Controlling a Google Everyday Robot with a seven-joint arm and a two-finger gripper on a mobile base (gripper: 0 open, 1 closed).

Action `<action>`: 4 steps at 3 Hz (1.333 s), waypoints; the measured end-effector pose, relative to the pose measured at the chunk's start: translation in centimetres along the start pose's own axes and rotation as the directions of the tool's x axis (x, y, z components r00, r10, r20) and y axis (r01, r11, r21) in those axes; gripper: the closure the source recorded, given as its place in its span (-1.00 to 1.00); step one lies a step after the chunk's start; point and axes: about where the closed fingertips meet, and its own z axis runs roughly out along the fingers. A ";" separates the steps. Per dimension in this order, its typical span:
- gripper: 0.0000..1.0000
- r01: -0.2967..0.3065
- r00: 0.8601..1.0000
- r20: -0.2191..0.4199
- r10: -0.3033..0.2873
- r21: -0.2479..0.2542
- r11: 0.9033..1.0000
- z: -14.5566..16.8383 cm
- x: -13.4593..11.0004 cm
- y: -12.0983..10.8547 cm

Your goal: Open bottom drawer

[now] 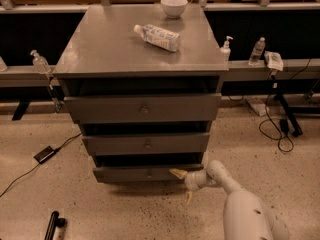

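Observation:
The grey cabinet has three drawers. The bottom drawer has the slimmest front, with a small round knob at its centre and a dark gap above it. My gripper is at the right end of that front, well right of the knob. It is open: one pale finger lies against the drawer front and the other points down toward the floor. My white arm comes in from the lower right.
The cabinet top carries a plastic bottle lying on its side and a white bowl. On the speckled floor, cables and a black adapter lie at the left, more cables and a stand leg at the right.

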 end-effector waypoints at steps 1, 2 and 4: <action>-1.00 0.056 0.998 0.024 -0.056 -0.011 0.998 0.0 -1.9 -0.4; -1.00 0.084 0.996 0.025 -0.084 -0.004 0.996 -0.4 -2.6 -1.2; -1.00 0.099 0.995 -0.009 -0.099 0.051 0.994 0.4 0.0 -2.2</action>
